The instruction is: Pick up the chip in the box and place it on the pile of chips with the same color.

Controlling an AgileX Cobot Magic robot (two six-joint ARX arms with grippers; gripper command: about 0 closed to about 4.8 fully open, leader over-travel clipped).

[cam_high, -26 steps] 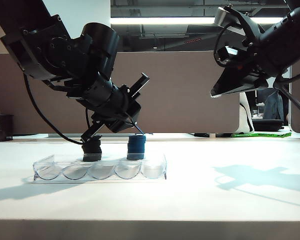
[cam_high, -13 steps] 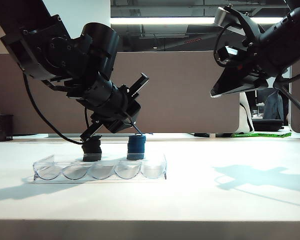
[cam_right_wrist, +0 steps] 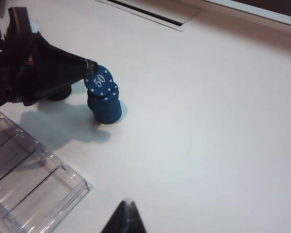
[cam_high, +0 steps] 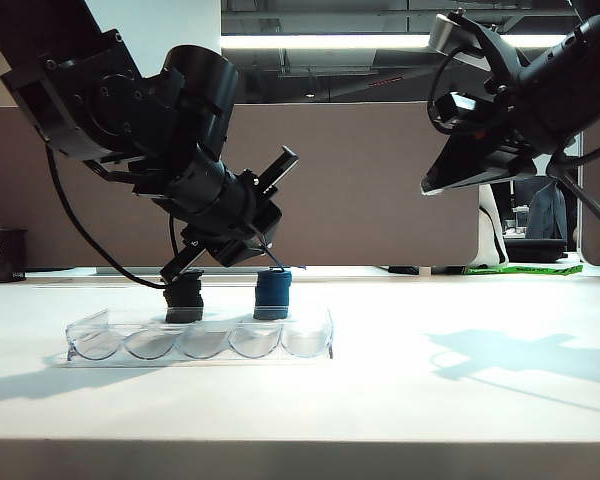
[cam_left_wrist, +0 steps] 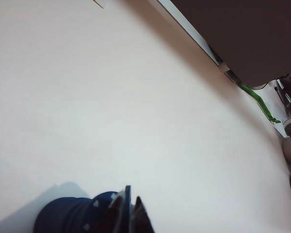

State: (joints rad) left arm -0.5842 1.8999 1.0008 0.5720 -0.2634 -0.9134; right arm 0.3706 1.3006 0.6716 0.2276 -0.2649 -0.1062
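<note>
On top of blue pile (cam_right_wrist: 105, 108): chip (cam_right_wrist: 101, 82), tilted, white "50".
Left gripper (cam_right_wrist: 88, 65): at chip's edge, grip unclear.
Right gripper (cam_right_wrist: 127, 213): raised, apparently pressed together.

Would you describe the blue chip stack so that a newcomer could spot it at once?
Behind the clear plastic box on the white table stand two short stacks. The blue stack is the right one, under the left gripper, with a tilted "50" chip on top; its neighbour is black.
</note>
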